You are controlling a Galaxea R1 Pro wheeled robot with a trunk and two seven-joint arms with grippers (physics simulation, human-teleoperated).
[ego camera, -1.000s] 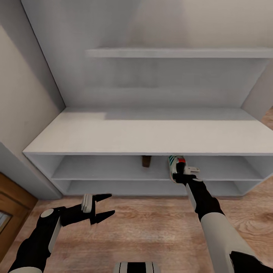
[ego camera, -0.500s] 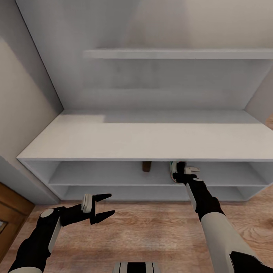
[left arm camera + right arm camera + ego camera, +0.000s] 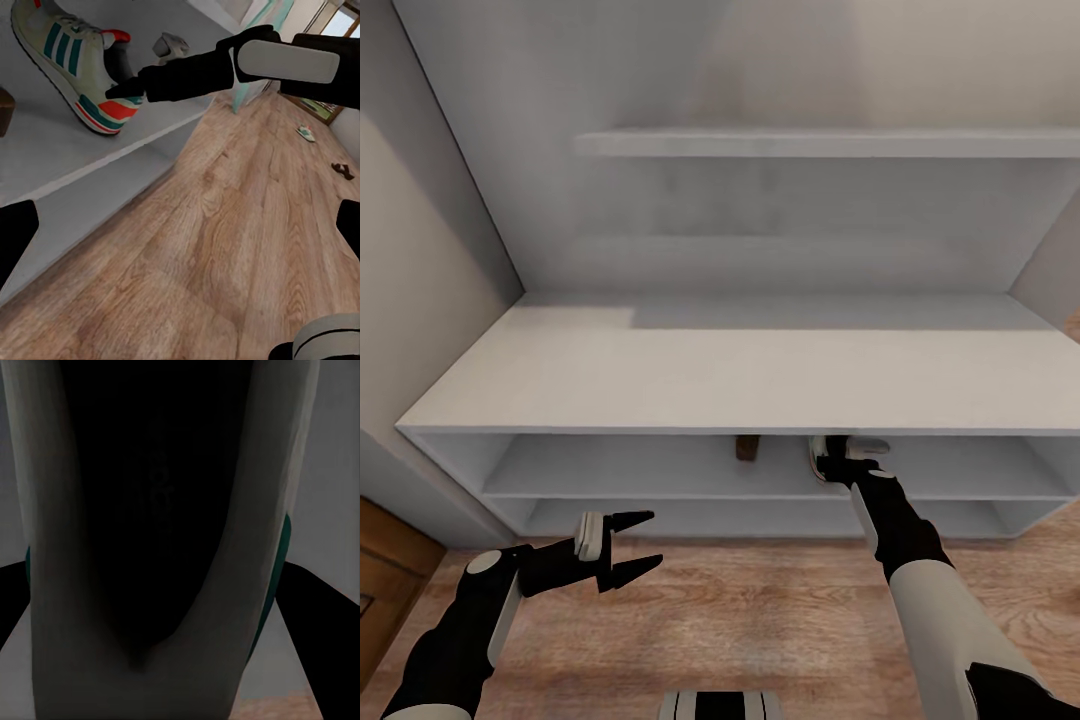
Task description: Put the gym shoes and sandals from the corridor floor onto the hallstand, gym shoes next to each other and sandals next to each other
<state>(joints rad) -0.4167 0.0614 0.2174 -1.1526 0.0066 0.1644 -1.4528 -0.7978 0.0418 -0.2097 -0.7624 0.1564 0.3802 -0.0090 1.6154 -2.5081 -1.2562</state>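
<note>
Clamped on a gym shoe (image 3: 71,60), the right gripper (image 3: 838,462) holds it on the hallstand (image 3: 740,375)'s upper open shelf, heel toward the room, long axis running into the shelf; a brown sandal (image 3: 747,447) sits just beside. Release only once the sole lies flat; left gripper (image 3: 622,550) hovers with jaws apart above the corridor floor (image 3: 760,610).

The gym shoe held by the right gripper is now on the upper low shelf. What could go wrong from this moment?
1. The gym shoe lies near the front edge of the shelf; pulling the right gripper back before the fingers fully release could drag it onto the corridor floor.
2. A brown sandal stands close beside it; a sideways move may knock it.
3. The bench top hides part of the shoe from the head camera.
</note>
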